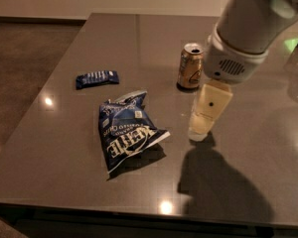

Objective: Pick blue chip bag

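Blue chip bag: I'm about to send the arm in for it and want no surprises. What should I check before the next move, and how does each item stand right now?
1. Blue chip bag in full view, lying on the table with nothing on top: ok.
2. Target told apart from the small blue packet, which lies apart, behind and to the left of the bag: ok.
3. Claw lined up over the bag: not ok; it is off to the bag's right.
4. Nothing lying between claw and bag: ok.
5. Arm's clearance from the upright gold can just behind the claw: cannot tell.
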Controlling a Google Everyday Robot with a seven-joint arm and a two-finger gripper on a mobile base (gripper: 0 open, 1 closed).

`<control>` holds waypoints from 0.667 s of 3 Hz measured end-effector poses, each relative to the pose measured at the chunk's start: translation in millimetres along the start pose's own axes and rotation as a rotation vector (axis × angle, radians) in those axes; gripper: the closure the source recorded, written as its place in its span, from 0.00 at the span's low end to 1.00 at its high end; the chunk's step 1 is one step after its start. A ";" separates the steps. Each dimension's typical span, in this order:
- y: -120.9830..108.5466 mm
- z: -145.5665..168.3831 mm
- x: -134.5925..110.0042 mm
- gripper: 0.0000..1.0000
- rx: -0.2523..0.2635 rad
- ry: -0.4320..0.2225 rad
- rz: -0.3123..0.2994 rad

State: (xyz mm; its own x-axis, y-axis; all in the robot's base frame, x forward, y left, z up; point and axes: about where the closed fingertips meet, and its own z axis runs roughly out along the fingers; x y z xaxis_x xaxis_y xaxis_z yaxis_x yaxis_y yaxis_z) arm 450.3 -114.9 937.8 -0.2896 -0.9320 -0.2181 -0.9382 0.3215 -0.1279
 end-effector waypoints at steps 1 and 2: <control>16.6 27.1 -29.9 0.00 -0.022 -0.010 0.011; 30.1 55.7 -53.4 0.00 -0.057 -0.015 0.001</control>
State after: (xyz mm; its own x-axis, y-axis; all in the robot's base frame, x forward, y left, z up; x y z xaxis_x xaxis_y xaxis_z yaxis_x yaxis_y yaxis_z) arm 448.1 -46.2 891.8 -0.2883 -0.9288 -0.2327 -0.9472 0.3123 -0.0729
